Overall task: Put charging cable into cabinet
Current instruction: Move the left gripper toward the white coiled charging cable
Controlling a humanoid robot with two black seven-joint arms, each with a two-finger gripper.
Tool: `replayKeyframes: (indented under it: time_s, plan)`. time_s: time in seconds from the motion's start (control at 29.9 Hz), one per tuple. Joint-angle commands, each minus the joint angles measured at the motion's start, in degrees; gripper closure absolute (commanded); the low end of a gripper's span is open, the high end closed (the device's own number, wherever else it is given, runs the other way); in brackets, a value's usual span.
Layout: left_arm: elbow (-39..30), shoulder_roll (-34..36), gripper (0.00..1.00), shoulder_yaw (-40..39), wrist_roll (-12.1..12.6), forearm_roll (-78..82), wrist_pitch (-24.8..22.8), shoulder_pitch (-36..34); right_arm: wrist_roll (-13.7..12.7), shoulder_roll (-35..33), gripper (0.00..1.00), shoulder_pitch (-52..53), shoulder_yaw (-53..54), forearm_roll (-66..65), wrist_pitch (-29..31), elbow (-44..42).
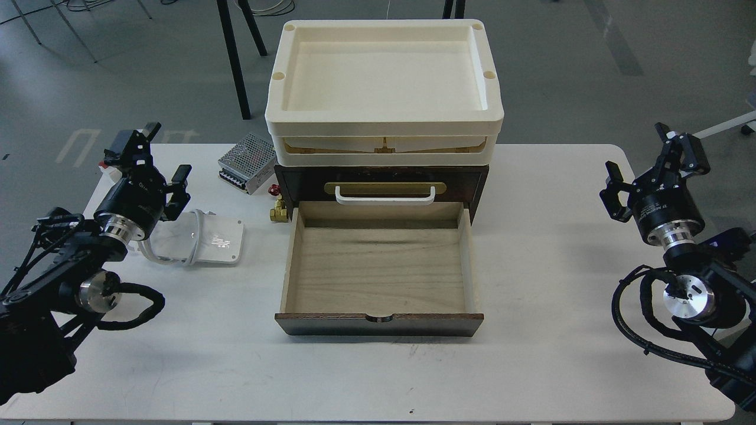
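The charging cable (204, 239), a grey-white cable wound on a flat white plate, lies on the table left of the cabinet. The dark brown cabinet (378, 177) has its lower drawer (378, 268) pulled out, with an empty pale wood interior. My left gripper (156, 154) is open and empty, above and just left of the cable's far left corner, not touching it. My right gripper (647, 162) is open and empty, far to the right of the cabinet.
Cream trays (384, 94) are stacked on the cabinet. A perforated metal power-supply box (248, 160) stands behind the cable. A small brass valve (277, 209) with a red knob lies by the cabinet's left side. A red-white object (106, 162) sits behind my left gripper.
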Motion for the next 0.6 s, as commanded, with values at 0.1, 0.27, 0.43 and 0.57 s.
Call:
replayKeyframes:
  time_s: [0.1, 0.27, 0.43, 0.57]
  plan:
    - [-3.21, 9.99, 0.00, -0.37, 0.01, 18.13, -2.77, -2.17, 0.00, -0.02, 0.01, -0.01, 0.05, 0.00, 0.00, 0.00]
    - [-6.99, 16.75, 0.00, -0.28, 0.01, 36.77, -2.60, -5.08, 0.00, -0.02, 0.01, -0.01, 0.05, 0.00, 0.00, 0.00]
    - [-7.35, 19.76, 0.00, -0.10, 0.01, 61.02, -1.55, -6.49, 0.00, -0.02, 0.01, -0.01, 0.14, 0.00, 0.00, 0.00]
    - [-6.65, 21.60, 0.00, 0.07, 0.01, 77.92, 1.79, -5.96, 0.00, -0.02, 0.01, -0.01, 0.14, 0.00, 0.00, 0.00]
